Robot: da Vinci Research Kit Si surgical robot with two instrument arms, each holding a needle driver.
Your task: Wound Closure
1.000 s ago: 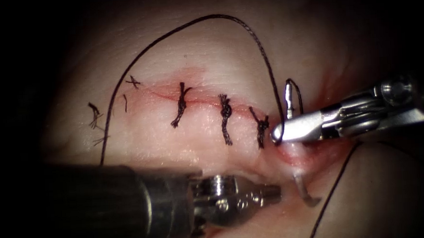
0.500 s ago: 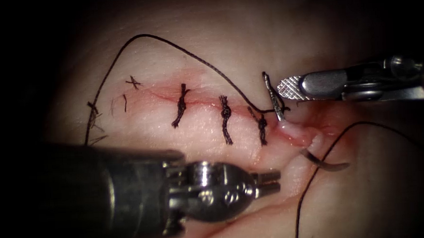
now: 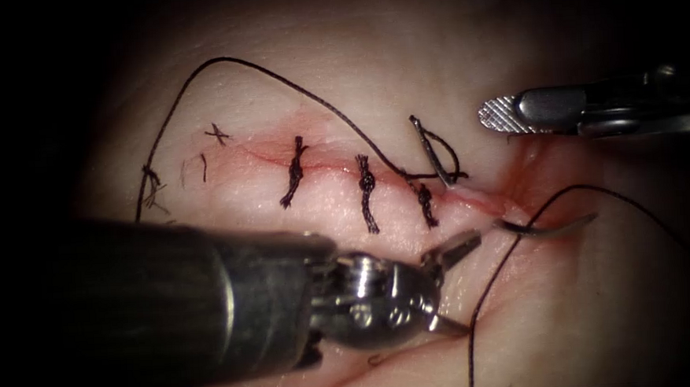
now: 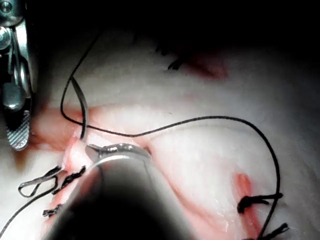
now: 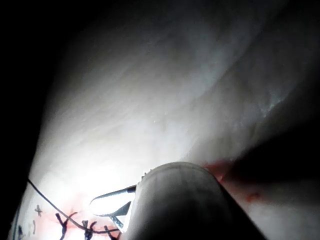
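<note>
The curved needle is in the tissue at the right end of the cut. Its tail stands up above the cut and its pointed end lies out below it, pointing right. Neither tool holds it. Black thread runs from the tail in a long arc to the left; in the left wrist view the thread crosses the tissue. My left tool comes in from the lower left with its jaws spread, just left of the pointed end, holding nothing. My right tool hovers open and empty to the upper right, also seen as the right tool.
Three tied stitches close the cut left of the needle, with cut thread ends further left. A second strand of thread runs down across the needle's pointed end. Red fluid stains the cut's right end.
The right tool has let go of the needle and drawn back up and right. The needle has turned, its point now lying out to the right. The left tool has risen and opened its jaws.
</note>
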